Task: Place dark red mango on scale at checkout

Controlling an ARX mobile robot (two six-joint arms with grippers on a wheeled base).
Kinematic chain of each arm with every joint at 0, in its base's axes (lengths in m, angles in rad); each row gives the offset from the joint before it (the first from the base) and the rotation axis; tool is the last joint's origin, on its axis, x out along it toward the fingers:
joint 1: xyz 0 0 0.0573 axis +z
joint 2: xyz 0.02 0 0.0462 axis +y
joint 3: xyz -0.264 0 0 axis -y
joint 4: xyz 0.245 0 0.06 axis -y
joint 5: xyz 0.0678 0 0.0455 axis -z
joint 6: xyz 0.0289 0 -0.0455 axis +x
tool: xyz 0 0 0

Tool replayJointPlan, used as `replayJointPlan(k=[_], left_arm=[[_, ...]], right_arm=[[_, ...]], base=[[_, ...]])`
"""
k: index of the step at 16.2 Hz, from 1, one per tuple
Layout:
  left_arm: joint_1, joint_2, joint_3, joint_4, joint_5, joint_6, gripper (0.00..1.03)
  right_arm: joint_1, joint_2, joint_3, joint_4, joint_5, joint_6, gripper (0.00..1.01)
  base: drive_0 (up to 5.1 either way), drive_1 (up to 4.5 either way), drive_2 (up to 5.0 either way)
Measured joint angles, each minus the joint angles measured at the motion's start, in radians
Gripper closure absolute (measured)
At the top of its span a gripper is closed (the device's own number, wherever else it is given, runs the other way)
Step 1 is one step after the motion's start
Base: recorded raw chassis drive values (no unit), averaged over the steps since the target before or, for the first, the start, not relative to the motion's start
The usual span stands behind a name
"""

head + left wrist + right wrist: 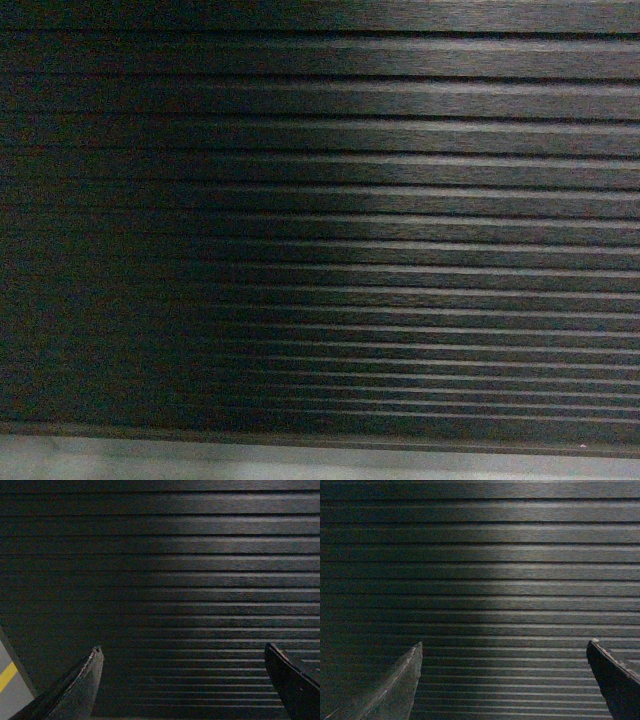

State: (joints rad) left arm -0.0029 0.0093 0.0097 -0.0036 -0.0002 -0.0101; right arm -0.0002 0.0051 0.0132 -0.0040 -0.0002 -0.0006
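Observation:
The dark ribbed front panel of the checkout fills the head view and is close in front of me. The same ribbed panel fills the left wrist view, and again the right wrist view. My left gripper is open, its two dark fingers wide apart with nothing between them. My right gripper is likewise open and holds nothing. Neither gripper shows in the head view. The dark red mango and the scale are out of view.
A strip of grey floor runs below the panel's bottom edge. At the lower left of the left wrist view, grey floor with a yellow line shows beside the panel's end.

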Motion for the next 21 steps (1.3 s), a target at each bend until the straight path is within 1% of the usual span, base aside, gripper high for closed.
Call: replayJointPlan(k=[1,21], left_arm=[[0.000,0.000,0.000,0.000,0.000,0.000,0.05],[0.000,0.000,0.000,0.000,0.000,0.000,0.05]], right_arm=[[0.000,0.000,0.000,0.000,0.000,0.000,0.03],[0.000,0.000,0.000,0.001,0.000,0.000,0.03]], base=[[0.0,4.17,-4.2],[0.0,0.00,0.0]])
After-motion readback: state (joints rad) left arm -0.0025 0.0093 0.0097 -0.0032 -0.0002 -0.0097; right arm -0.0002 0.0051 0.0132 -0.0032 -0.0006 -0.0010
